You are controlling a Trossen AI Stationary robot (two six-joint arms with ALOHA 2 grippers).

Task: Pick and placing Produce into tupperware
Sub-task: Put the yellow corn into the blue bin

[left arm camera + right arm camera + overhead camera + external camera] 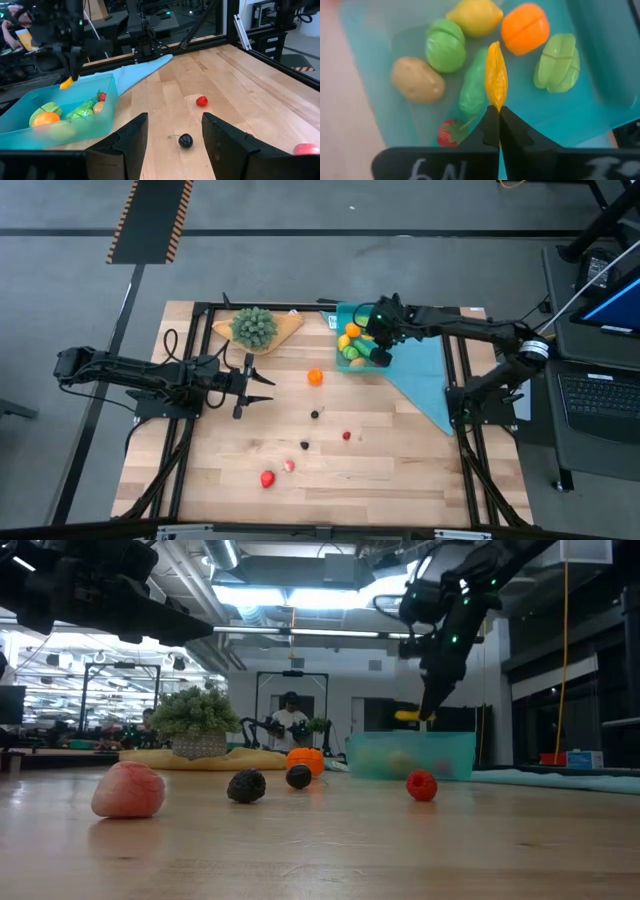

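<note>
The teal tupperware stands at the table's far right on a light-blue cloth. It holds several produce pieces, among them a lemon, an orange and a potato. My right gripper hangs over it, shut on a slim yellow-orange piece. More produce lies loose on the wood: an orange one, a dark berry and a red berry. My left gripper waits open at the table's left, nothing between its fingers. My right gripper pinches the yellow-orange piece by one end between its two fingertips. The fingers slant steeply down from above. The rest of the piece sticks out past the tips, lifted clear above the produce lying in the tupperware.
A bushy green plant on a tan cloth stands at the far edge, left of the tupperware. A pink piece and a red one lie near the front edge. Black frame rails run along the table's sides.
</note>
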